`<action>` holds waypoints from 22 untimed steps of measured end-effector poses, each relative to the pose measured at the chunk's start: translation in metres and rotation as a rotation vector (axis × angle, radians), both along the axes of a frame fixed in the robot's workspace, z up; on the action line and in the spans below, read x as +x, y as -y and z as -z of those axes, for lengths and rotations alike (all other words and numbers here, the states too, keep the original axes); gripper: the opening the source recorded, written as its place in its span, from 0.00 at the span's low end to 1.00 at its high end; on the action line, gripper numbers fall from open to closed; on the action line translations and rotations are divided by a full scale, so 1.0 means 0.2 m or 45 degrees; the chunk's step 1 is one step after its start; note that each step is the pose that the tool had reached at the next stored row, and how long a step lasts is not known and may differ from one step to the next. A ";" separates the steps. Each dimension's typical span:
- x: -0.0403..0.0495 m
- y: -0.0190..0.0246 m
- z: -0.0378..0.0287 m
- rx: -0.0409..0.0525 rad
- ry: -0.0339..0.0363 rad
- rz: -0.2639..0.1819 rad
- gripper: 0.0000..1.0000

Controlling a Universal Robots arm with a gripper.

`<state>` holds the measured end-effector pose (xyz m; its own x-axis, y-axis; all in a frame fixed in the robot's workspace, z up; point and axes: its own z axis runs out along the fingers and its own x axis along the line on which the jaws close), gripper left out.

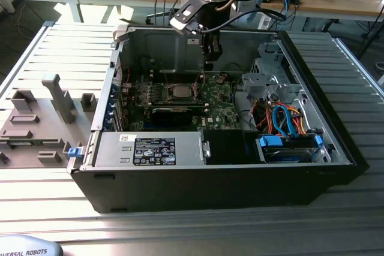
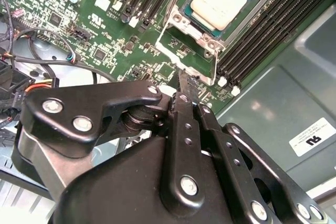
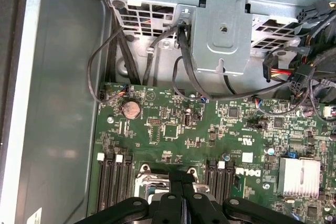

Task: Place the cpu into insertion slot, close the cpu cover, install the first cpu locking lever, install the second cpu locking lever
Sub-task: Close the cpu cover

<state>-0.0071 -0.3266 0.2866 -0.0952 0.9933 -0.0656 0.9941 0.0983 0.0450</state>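
- Hangs in the computer case (image 1: 336, 142) with gripper (image 2: 185, 83) squeezed together, pinching nothing.
- Points down just beside the cpu cover (image 2: 209, 36), standing open at the insertion slot (image 2: 193, 14).
- Leaves the cpu (image 2: 223, 1) sitting in that slot.

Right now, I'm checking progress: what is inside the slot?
The cpu lies in the slot, silver top up. Whatever is in the slot beneath it is covered by the cpu and cannot be seen.
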 end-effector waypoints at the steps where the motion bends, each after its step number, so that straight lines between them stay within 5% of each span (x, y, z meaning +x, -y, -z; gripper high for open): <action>1: 0.002 0.000 0.000 0.000 0.0000 0.000 0.11; 14: 0.051 -0.004 0.025 0.000 -0.0001 0.001 0.11; 19: 0.061 -0.005 0.031 0.010 0.0001 0.015 0.11; 22: 0.070 -0.005 0.040 0.010 -0.0083 0.027 0.11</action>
